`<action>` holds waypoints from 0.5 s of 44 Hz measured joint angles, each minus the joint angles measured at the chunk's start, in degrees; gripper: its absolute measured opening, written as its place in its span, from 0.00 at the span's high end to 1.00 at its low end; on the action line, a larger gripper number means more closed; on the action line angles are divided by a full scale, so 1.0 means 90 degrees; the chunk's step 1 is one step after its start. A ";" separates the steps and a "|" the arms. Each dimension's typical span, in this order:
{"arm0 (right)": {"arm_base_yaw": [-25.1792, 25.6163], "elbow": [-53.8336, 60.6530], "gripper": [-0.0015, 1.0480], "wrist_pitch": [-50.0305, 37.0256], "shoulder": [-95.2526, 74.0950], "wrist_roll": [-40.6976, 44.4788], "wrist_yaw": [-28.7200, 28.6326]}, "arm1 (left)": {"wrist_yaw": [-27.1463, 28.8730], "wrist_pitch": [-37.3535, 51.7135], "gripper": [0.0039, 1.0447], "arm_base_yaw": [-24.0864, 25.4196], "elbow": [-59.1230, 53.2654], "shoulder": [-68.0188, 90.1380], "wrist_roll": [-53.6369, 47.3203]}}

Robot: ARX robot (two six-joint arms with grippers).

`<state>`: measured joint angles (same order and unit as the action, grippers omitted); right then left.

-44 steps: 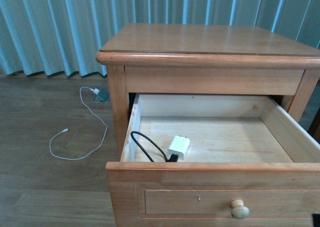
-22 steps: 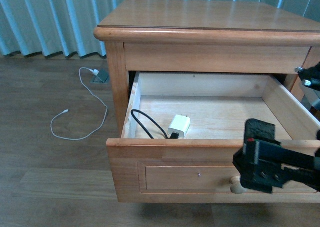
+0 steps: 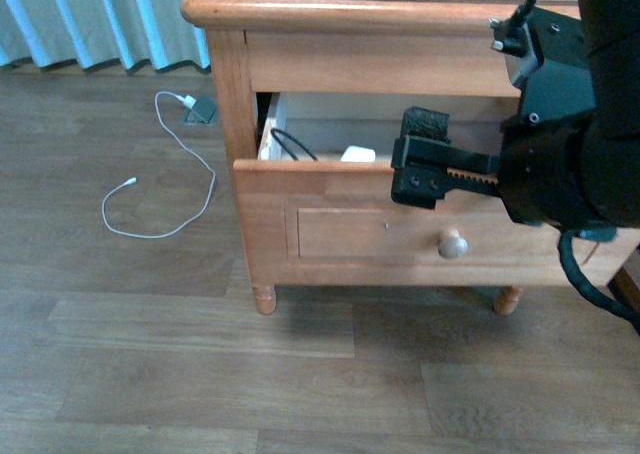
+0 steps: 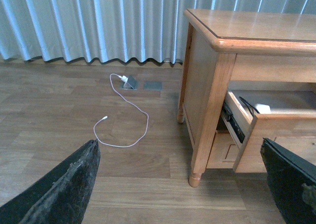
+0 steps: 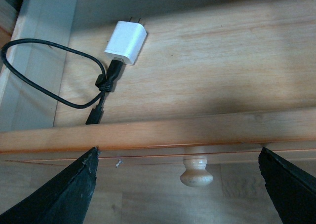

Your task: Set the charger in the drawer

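Note:
The white charger [image 5: 126,42] lies on the pale floor of the open upper drawer [image 5: 148,130], with its looped black cable [image 5: 59,93] beside it. In the front view only the charger's top [image 3: 357,154] shows behind the drawer front [image 3: 340,224]. It also shows in the left wrist view [image 4: 262,108]. My right gripper [image 5: 177,149] is open and empty, above the drawer front and its round pale knob [image 5: 196,172]. It shows in the front view [image 3: 420,154] just above the knob [image 3: 453,244]. My left gripper [image 4: 178,142] is open and empty, over the floor left of the nightstand.
The nightstand [image 3: 230,84] stands on wood flooring before pale blue curtains [image 4: 98,21]. A white plug with a long thin white cable [image 3: 160,174] lies on the floor to its left, by a floor socket [image 3: 203,109]. The nightstand's turned leg [image 4: 195,177] is well beyond my left gripper.
My right arm has come into the front view from the right and now hangs over the drawer front. The front view now looks lower. The drawer looks less far out.

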<state>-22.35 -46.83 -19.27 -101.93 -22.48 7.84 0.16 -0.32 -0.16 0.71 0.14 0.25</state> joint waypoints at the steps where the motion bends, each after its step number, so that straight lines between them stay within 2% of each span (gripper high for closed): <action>1: 0.0012 -0.0061 0.08 -0.0136 -0.0119 0.0087 -0.0024 | 0.0000 0.0000 0.06 0.0000 0.0000 0.0000 -0.0002; 10: 0.0087 -0.0787 0.08 -0.1384 -0.1309 0.0865 -0.0141 | 0.0000 0.0000 0.06 0.0000 0.0000 0.0000 -0.0002; 22: 0.0189 -0.1763 0.08 -0.2120 -0.2395 0.1659 0.0151 | 0.0000 0.0000 0.06 0.0000 0.0000 0.0000 -0.0002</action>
<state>-20.64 -62.70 -38.35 -123.48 -7.55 9.19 0.16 -0.32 -0.16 0.71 0.14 0.23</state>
